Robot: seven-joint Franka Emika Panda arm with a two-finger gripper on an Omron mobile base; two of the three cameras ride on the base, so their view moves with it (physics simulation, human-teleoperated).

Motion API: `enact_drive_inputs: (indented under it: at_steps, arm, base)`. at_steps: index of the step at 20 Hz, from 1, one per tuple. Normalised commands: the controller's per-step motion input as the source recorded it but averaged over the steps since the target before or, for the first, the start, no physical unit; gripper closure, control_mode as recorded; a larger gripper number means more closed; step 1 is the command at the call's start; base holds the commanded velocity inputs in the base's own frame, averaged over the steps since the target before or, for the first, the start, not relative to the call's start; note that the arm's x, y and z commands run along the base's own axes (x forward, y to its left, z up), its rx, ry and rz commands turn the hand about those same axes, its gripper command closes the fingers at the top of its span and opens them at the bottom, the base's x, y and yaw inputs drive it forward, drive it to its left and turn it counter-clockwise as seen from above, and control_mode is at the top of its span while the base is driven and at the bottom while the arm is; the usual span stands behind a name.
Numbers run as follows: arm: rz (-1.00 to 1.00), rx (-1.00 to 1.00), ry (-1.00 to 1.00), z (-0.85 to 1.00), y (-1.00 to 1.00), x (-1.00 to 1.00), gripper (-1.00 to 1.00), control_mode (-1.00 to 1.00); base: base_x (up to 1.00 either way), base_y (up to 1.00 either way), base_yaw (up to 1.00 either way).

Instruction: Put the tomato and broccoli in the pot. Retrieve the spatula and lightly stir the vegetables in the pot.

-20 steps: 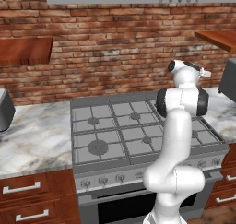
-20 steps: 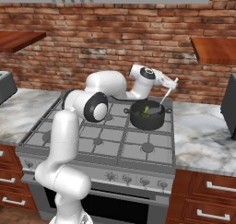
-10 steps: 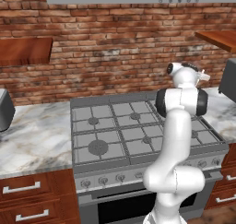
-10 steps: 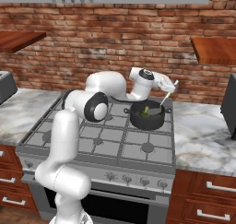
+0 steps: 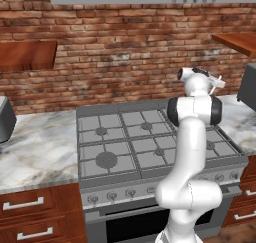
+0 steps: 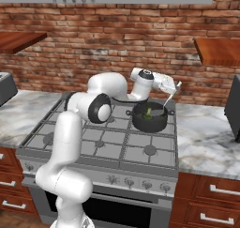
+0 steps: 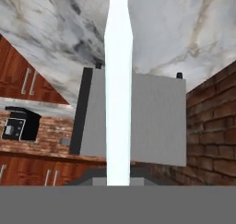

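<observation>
The dark round pot (image 6: 142, 122) sits on the stove's back right burner. Inside it a bit of green broccoli (image 6: 148, 112) shows above the rim; the tomato is hidden. My gripper (image 6: 176, 85) hovers above the pot's right rim, shut on the spatula (image 6: 169, 98), whose thin pale handle slants down into the pot with its head hidden inside. In the hand view the pale handle (image 7: 118, 80) runs straight up the middle. In the left base view my gripper (image 5: 218, 82) pokes out past the arm, which covers the pot.
The grey gas stove (image 6: 93, 138) has marble counters on both sides. A dark appliance (image 6: 233, 107) stands on the right counter and shows as a grey box (image 7: 156, 121) in the hand view. A toaster (image 5: 5, 119) is far left. Wooden shelves hang on the brick wall.
My hand has shifted slightly to the left above the pot, carrying the spatula's handle with it. The pot has stayed in place.
</observation>
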Motion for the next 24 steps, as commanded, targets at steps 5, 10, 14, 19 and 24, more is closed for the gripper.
enact_drive_inputs:
  at_steps: [5,10,14,19,24]
  arm:
    - [-0.12,-0.09,0.06,0.0,0.03,0.0,1.0,-1.0]
    - [-0.08,-0.12,0.05,-0.01,0.06,0.02,1.0,-1.0]
    - [-0.04,-0.09,0.0,0.07,0.21,0.13,1.0,-1.0]
    - [-0.02,-0.02,-0.02,-0.06,0.25,-0.02,1.0,-1.0]
    - [-0.02,0.0,-0.05,-0.31,0.29,-0.47,1.0,-1.0]
  base:
    - [0.0,0.0,0.0]
    - [0.0,0.0,0.0]
    - [0.0,0.0,0.0]
    - [0.0,0.0,0.0]
    - [0.0,0.0,0.0]
